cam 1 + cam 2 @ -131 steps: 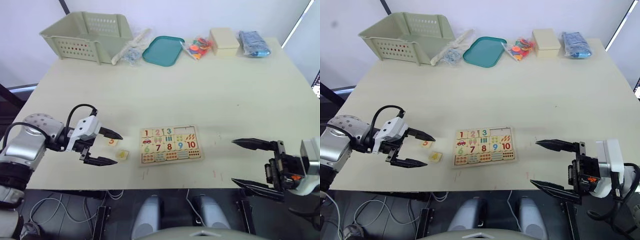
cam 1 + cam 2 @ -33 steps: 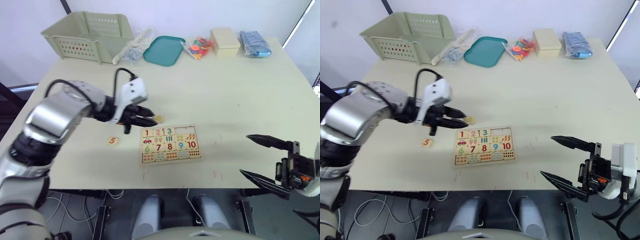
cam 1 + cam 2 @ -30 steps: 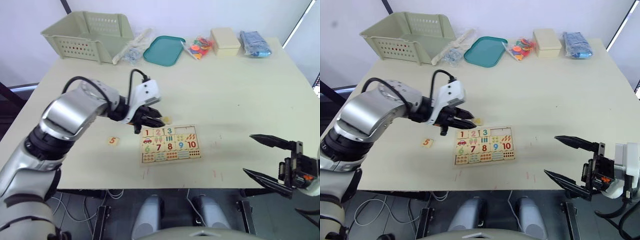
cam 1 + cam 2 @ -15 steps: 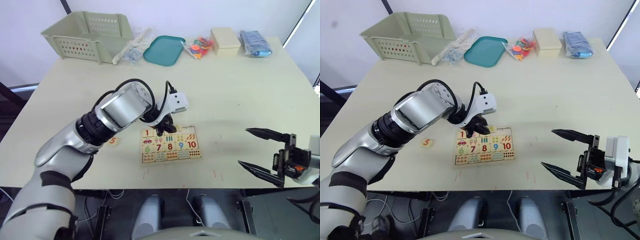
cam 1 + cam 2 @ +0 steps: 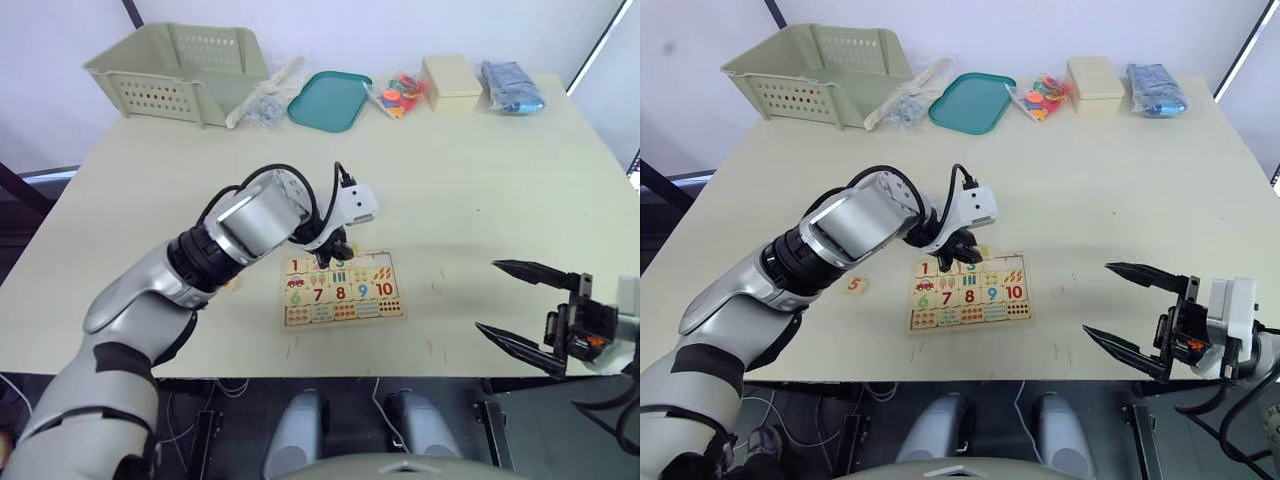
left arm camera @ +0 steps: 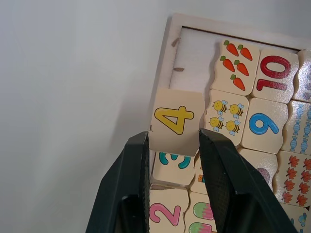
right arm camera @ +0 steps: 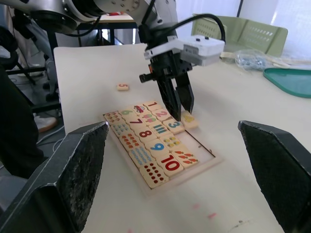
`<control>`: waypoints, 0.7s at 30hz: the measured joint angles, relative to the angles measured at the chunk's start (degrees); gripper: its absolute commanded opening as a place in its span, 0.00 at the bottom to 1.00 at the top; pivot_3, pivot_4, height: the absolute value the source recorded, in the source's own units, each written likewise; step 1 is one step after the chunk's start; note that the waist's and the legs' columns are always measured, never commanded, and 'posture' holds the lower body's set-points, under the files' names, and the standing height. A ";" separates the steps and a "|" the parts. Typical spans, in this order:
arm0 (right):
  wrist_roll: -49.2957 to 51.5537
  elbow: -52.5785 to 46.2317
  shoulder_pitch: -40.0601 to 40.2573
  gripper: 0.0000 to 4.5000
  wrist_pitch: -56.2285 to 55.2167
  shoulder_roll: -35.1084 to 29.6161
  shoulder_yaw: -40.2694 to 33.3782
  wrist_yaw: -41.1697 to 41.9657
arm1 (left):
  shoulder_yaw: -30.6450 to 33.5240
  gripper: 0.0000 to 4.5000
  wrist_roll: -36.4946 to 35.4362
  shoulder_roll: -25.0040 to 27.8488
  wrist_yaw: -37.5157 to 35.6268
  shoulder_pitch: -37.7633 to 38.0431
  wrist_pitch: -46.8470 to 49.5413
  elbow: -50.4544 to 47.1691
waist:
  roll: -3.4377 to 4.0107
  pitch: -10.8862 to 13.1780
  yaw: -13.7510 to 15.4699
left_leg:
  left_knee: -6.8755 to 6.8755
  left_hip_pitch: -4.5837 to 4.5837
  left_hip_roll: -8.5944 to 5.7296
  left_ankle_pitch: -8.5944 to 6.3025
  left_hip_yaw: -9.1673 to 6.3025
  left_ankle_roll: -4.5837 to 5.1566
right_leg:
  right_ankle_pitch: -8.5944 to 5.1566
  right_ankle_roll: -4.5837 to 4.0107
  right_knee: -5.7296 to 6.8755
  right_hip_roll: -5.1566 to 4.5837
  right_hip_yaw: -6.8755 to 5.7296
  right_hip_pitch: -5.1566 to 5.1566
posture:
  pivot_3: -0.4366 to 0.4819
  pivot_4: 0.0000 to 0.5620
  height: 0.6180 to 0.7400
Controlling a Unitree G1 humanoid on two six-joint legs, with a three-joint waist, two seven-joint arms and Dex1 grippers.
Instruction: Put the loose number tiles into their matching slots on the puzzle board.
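My left tool (image 6: 170,145) pinches the square pale-wood "4" tile (image 6: 176,121) between its black fingers, at the far edge of the puzzle board (image 5: 343,288), over its rim beside the empty slot and, it seems, tilted. The "5" tile (image 5: 852,285) lies flat on the smooth cream table (image 5: 1090,180), well apart to the board's left. My right tool (image 5: 1135,320) hangs spread wide off the board's right.

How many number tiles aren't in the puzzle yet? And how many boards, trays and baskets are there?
Number tiles out of their slots: 2 (4 tile in the left gripper, 5 tile on the table)
Puzzle board: 1
Teal tray: 1
Green basket: 1
Total: 5
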 measured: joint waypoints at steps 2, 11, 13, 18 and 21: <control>-0.13 -0.32 0.39 1.00 0.00 0.31 0.03 -0.29 | -0.04 0.22 0.05 -0.29 -0.01 0.09 0.00 -0.02 | 0.00 0.00 0.01 | 0.00 0.00 0.00 0.00 0.00 0.00 | 0.00 0.00 0.00 0.00 0.00 0.00 | 0.48 0.27 1.00; -0.25 -1.34 2.09 1.00 -0.04 0.62 0.26 -1.14 | -0.05 0.22 0.62 -0.88 0.16 0.58 0.00 -0.03 | 0.00 0.00 0.02 | 0.00 0.00 -0.01 0.00 0.00 0.00 | 0.00 0.00 0.00 0.00 0.00 0.00 | 0.48 0.27 1.00; -0.26 -1.80 2.28 1.00 -0.08 0.62 0.26 -1.18 | -0.06 0.22 0.71 -1.01 0.26 0.82 0.01 -0.03 | 0.00 0.00 0.02 | 0.00 0.00 0.00 0.00 0.00 0.00 | 0.00 0.00 0.00 0.00 0.00 0.00 | 0.48 0.27 1.00; -0.57 -1.83 2.86 1.00 -0.08 0.63 0.26 -1.69 | -0.12 0.22 1.19 -1.46 0.48 1.75 0.01 -0.03 | 0.00 0.00 0.03 | 0.00 0.00 -0.01 0.00 0.00 0.00 | 0.00 0.00 0.00 -0.01 0.00 0.00 | 0.48 0.27 1.00; -0.71 -1.97 3.25 1.00 -0.08 0.63 0.26 -2.01 | -0.12 0.22 1.70 -2.00 0.61 2.31 0.01 -0.04 | 0.00 0.00 0.04 | 0.00 0.00 -0.01 0.00 0.01 0.00 | 0.00 0.00 0.00 -0.01 0.00 0.00 | 0.48 0.27 1.00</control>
